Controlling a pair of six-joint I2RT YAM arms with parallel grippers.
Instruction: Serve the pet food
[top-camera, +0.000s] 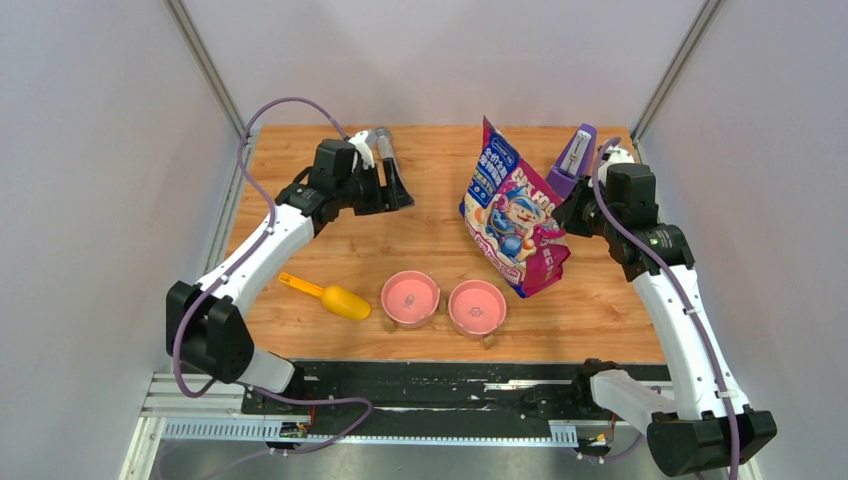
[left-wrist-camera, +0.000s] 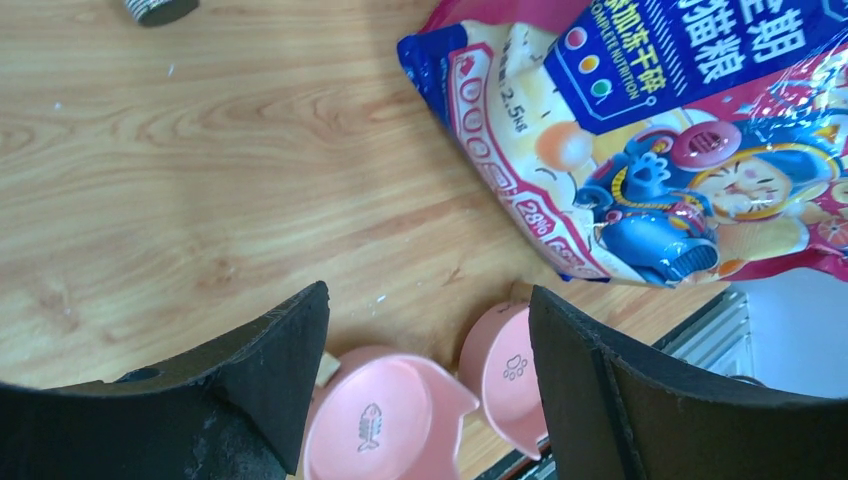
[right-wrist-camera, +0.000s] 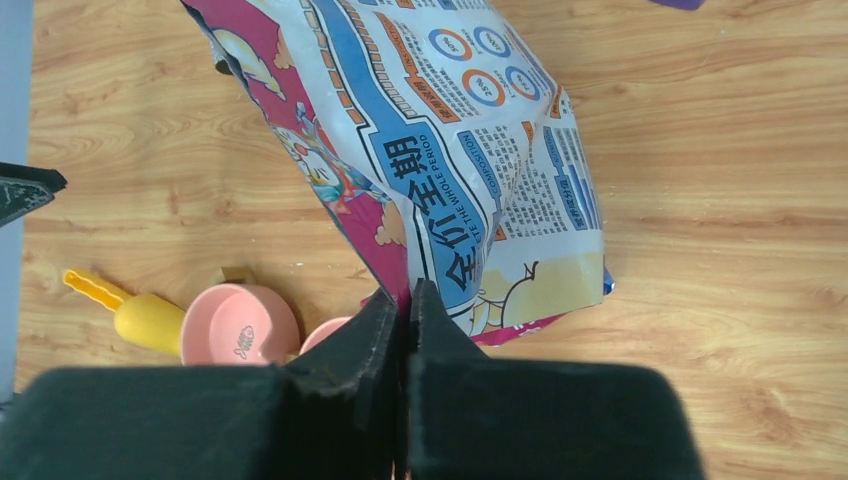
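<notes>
- Step, as I read it: already under way, with my right gripper closed at the bag's edge. No kibble shows anywhere, and I judge it is all inside the bag (top-camera: 512, 205), which stands tilted at the back right of the table (top-camera: 420, 250).
- Both pink bowls, the left bowl (top-camera: 410, 297) with a fish mark and the right bowl (top-camera: 477, 306) with a paw mark, sit side by side at the near edge. Both look bare inside.
- The scoop (top-camera: 340, 300) lies just left of the left bowl, with nothing touching it.
- My right gripper (right-wrist-camera: 408, 290) is at the bag's right edge with its fingers pressed together and no gap between them. The bag film runs right up to the tips, but I cannot tell whether a fold is pinched between them.
- My left gripper (left-wrist-camera: 428, 300) hangs over bare wood at the back left, well apart from the bag. Its fingers are spread wide and hold nothing.
- I can't make out from any view whether the bag's top is open.
- Next move, in my judgement: confirm the right side has a firm hold on the bag, then bring the left across to steady or open the top.
- After that I'd either tip the bag toward the bowls or fetch the scoop. The film looks slick, so I'd go slowly to avoid a slip or a sudden spill.
</notes>
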